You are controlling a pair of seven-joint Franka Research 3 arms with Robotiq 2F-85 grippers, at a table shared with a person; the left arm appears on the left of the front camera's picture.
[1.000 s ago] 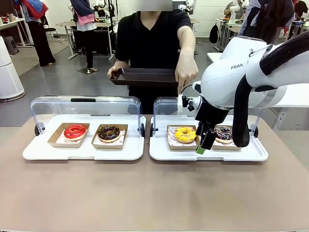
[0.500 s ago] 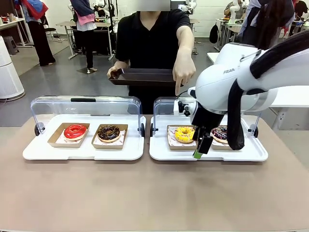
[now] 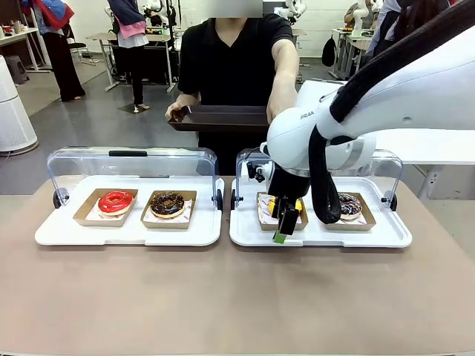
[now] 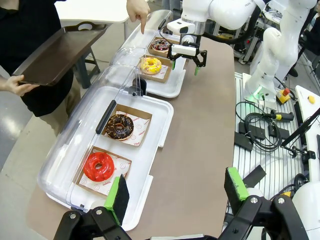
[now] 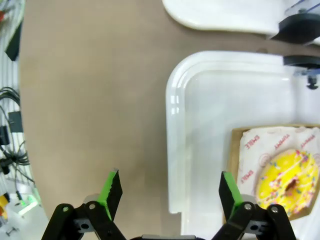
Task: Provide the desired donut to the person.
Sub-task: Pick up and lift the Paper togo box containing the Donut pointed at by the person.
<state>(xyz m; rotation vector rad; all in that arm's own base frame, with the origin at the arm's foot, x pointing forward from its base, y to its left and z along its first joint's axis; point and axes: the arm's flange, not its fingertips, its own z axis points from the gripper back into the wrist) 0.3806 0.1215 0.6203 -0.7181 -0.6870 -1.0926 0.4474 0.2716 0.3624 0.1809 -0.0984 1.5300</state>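
I see my right gripper (image 5: 170, 175) spread open over the white tray's (image 5: 200, 125) edge, near the yellow sprinkled donut (image 5: 286, 175); left gripper (image 4: 175, 187) likewise open.

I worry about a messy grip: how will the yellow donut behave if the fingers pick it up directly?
Likely soft: the yellow donut could dent under a squeeze. Its glossy icing with sprinkles probably smears or sticks to the fingers. Its shallow cardboard tray looks stiff and light, perhaps a safer hold.
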